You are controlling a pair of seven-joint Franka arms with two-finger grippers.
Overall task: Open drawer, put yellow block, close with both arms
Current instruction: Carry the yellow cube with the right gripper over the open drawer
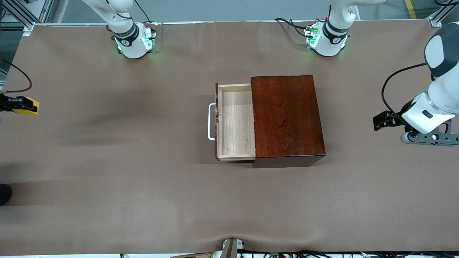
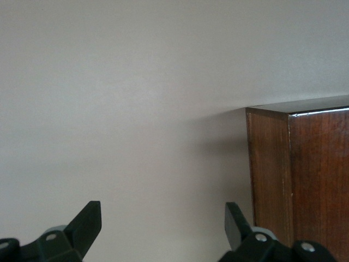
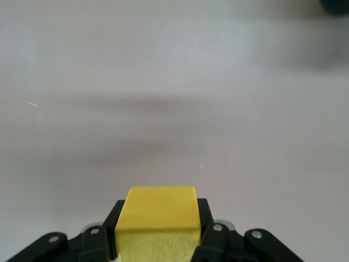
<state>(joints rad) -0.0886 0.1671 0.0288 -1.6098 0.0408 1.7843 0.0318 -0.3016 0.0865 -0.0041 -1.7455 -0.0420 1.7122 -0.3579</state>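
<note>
A: Right gripper (image 1: pixel 21 106) clamps the yellow block (image 1: pixel 30 106) at the right arm's table end; left gripper (image 2: pixel 163 229) waits open beside the box (image 1: pixel 287 116).
B: Drawer (image 1: pixel 236 120) stands open. Risk: block catches its rim on release.

Brown matte table cover (image 1: pixel 107 172) spread wall to wall, slightly rippled along the edge nearest the front camera. Soft blurred shadows on the cover toward the right arm's end. Aluminium frame rails (image 1: pixel 21 14) at the corners by the bases. Grey floor (image 1: pixel 215 9) past the top edge, with a yellow floor stripe (image 1: pixel 410 9) near one corner. Black cables (image 1: pixel 322 254) bundled under the near edge. Even, diffuse overhead light; no hard highlights.
</note>
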